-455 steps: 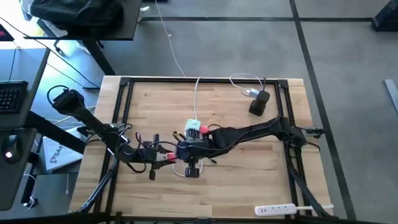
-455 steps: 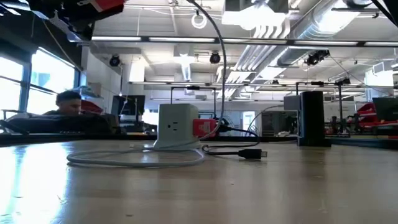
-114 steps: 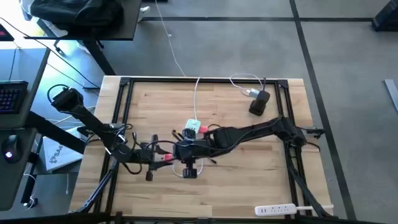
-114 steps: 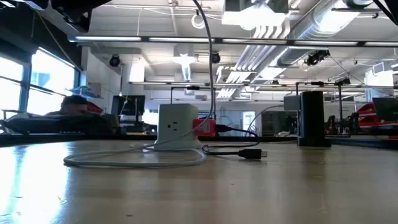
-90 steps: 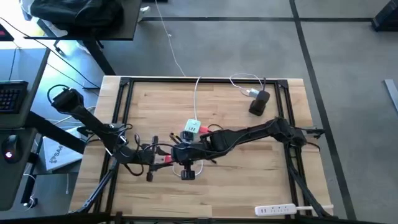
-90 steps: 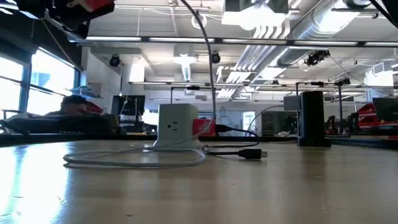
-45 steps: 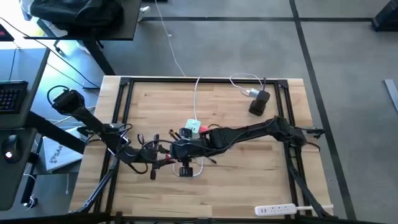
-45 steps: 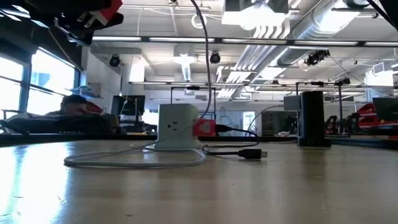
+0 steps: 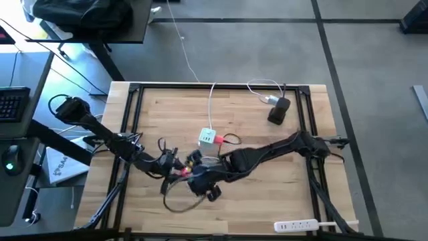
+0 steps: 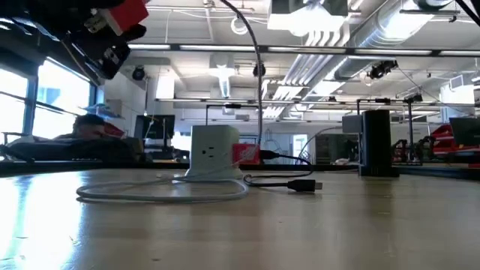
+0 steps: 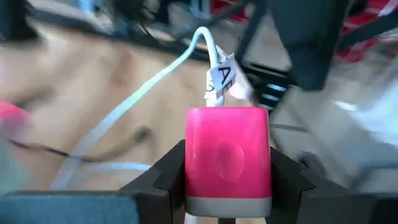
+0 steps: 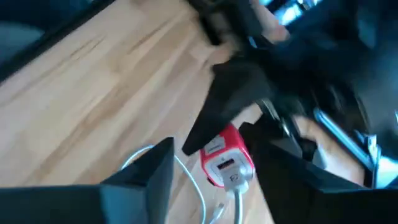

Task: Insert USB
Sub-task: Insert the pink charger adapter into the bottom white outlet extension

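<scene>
Left gripper point(image 9: 176, 167) hangs above the worktop point(image 9: 267, 194), clamped on a red block point(image 11: 227, 152) with a tagged white cable running from it. That block is bigger than the task's plug and, as I judge it, is a different thing. Just beside it is the right gripper point(image 9: 204, 181), fingers apart and holding nothing, facing the block's ported end. Both grippers are on the side of the white cube point(image 9: 207, 137) away from where the cube's own cable leaves the worktop, the left one farther out toward its arm's side. The USB point(image 9: 219, 139) is the white cable's plug, in that ported end; another red block sits tight against the cube on the right arm's side. Its long axis points out from the cube toward that arm, and its thin black cable curls off the same way. Whether it is seated in a port or only touching the cube's wall cannot be told. The two grippers are about equally far from it. A black plug point(image 10: 304, 185) lies flat near the cube on that side. No tray or box is here, and the cube's ports on the low view's side look unfilled.
</scene>
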Controlling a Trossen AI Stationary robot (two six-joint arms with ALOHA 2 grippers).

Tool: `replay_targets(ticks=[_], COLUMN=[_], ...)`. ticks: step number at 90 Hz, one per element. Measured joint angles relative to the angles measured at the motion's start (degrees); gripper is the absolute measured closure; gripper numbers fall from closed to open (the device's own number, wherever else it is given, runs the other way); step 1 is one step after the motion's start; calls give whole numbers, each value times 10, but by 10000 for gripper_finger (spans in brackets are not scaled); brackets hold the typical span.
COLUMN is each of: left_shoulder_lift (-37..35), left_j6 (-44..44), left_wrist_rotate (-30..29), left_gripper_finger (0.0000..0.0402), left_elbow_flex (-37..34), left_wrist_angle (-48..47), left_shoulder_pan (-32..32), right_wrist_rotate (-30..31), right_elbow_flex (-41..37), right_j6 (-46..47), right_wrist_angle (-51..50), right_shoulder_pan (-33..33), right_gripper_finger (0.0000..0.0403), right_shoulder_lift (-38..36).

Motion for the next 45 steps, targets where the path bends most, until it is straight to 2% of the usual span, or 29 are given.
replay_targets(ticks=[8,15,29,45], left_shoulder_lift=[0,5,19,27], left_j6=[-48,-64,-66,-45], left_wrist_rotate=[53,76,62,56], left_gripper_finger=[282,282,282,282], left_elbow_flex=[0,0,-1,-3], left_wrist_angle=[-5,-5,8,55], left_shoulder_pan=[13,16,14,13], right_wrist_rotate=[2,3,-22,-50], right_elbow_flex=[-1,-1,0,0], right_j6=[-36,-54,-91,-90], right_wrist_angle=[2,21,46,44], right_shoulder_pan=[0,-1,-11,-26], right_gripper_finger=[168,156,151,151], right_shoulder_lift=[13,21,28,31])
